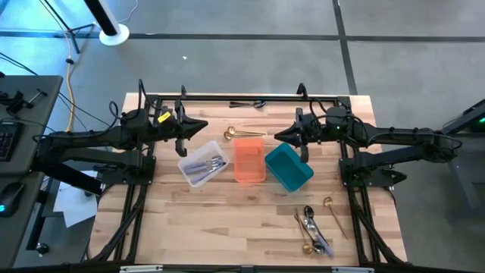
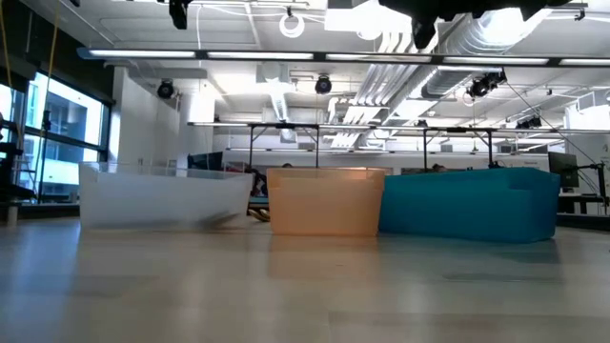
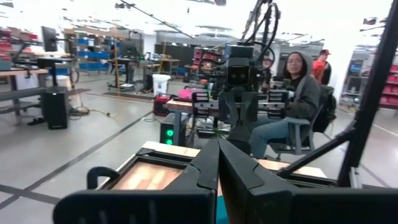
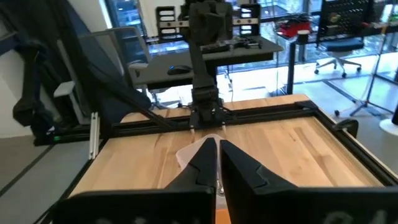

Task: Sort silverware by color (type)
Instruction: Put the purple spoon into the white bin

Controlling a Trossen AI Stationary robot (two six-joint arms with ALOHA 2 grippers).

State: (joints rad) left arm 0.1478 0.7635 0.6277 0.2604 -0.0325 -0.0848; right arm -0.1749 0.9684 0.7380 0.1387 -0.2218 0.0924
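The silverware lies in several places. Silver pieces lie in the clear bin point(image 1: 203, 165). A mixed heap point(image 1: 313, 230) and a gold spoon point(image 1: 334, 213) lie at the near right of the table. Two more gold spoons lie beyond the orange bin point(image 1: 249, 159), and black pieces point(image 1: 248, 102) lie by the far rail. My left gripper point(image 1: 204, 129) point(image 3: 218, 148) hovers shut above the table beyond the clear bin, pointing right. My right gripper point(image 1: 275, 136) point(image 4: 217, 148) hovers shut beyond the teal bin point(image 1: 289, 167), pointing left. Neither holds anything.
The three bins stand side by side mid-table: clear point(image 2: 162, 195), orange point(image 2: 326, 200), teal point(image 2: 472, 202). A black frame rail point(image 1: 242, 96) runs along the far edge. Bare wood lies at the near left point(image 1: 189, 227). People sit beyond the table point(image 3: 297, 93).
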